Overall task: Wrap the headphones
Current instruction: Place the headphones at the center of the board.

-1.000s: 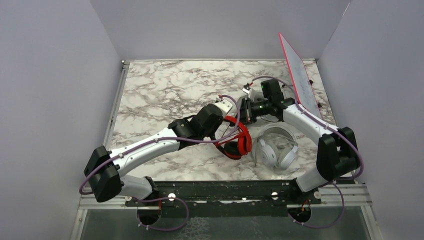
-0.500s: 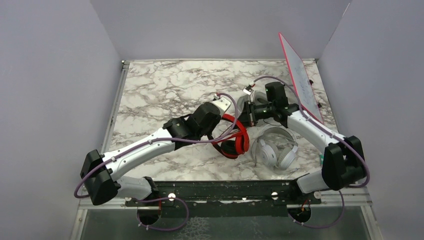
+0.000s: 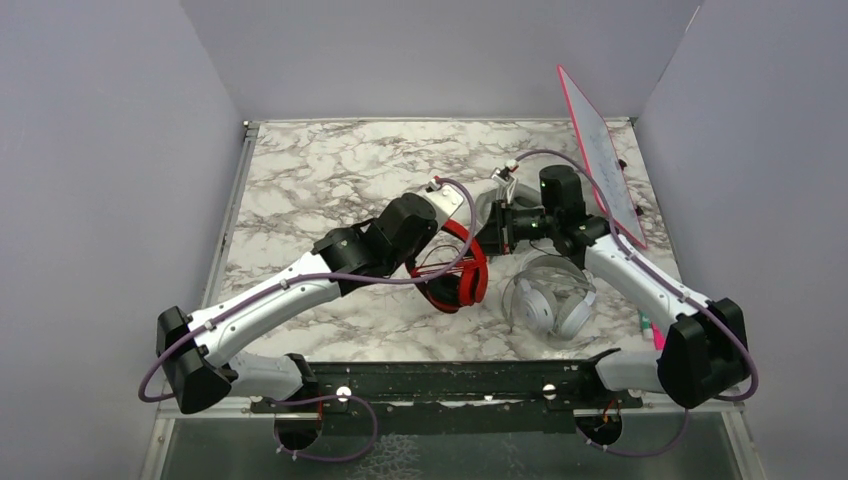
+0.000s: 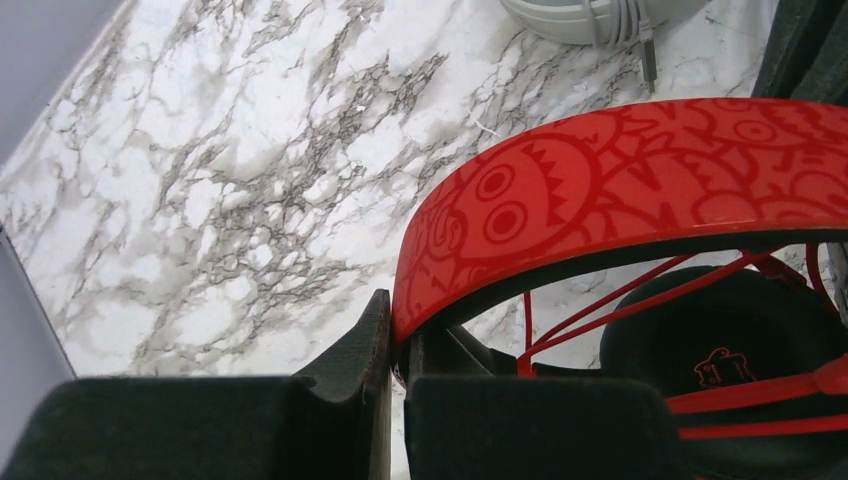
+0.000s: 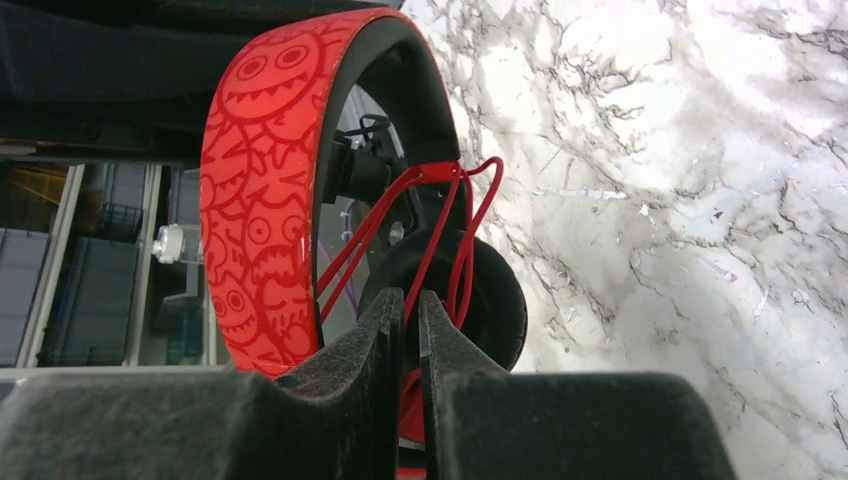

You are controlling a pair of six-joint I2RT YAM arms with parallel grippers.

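The red-and-black headphones [image 3: 460, 272] hang between both arms above the marble table [image 3: 320, 180]. My left gripper [image 4: 396, 322] is shut on one end of their patterned red headband [image 4: 620, 170]. The red cable [image 5: 440, 230] is strung in several lines across the band and a black ear cup [image 5: 490, 290]. My right gripper [image 5: 411, 300] faces the band [image 5: 260, 180] with its jaws a narrow gap apart, and one cable strand runs into that gap. White-silver headphones [image 3: 550, 300] lie on the table under the right arm. A light grey headset [image 4: 590, 12] with a thin grey cable lies further back.
A red-framed whiteboard [image 3: 600, 150] leans at the back right, close to the right arm's elbow. A pink marker [image 3: 647, 327] lies by the right edge. Grey walls close in three sides of the table.
The left arm has carried the red headphones a little left and back. The right arm's base link has swung right and its gripper has risen slightly and turned, staying at the headphones.
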